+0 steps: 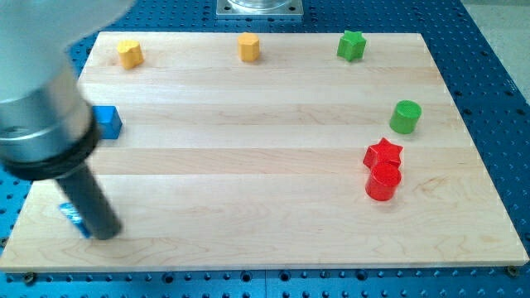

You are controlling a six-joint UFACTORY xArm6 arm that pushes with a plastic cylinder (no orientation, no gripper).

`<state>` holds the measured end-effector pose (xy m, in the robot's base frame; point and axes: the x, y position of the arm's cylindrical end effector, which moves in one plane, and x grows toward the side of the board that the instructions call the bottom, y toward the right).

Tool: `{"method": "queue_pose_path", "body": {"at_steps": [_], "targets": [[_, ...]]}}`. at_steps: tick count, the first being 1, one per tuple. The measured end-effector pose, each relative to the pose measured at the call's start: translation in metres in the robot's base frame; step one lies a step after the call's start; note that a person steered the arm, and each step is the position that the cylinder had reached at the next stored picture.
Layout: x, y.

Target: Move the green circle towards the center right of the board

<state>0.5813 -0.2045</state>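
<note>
Near the view's bottom left our dark rod's tip (106, 234) rests beside a small blue block (73, 217); no fingers exist. The green circular wooden block (406, 117) sits centre right, so we judge only nudging remains

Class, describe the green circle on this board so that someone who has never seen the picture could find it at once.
Start at the wooden board and follow its edge at the view's right to about mid-height. There stands the green circle, a short round cylinder, just above a red star and a red cylinder. The only other green block, the green star, has points and sits at the view's top.
</note>
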Motion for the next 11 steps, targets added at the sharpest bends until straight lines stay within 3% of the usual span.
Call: {"method": "queue_pose_path", "body": {"at_steps": [1,3,5,7,10,11], "targets": [[-0.003,0.003],[-0.060,0.136],[-0.060,0.140],[-0.120,0.170],[-0.160,0.289],[-0.160,0.372]]}}
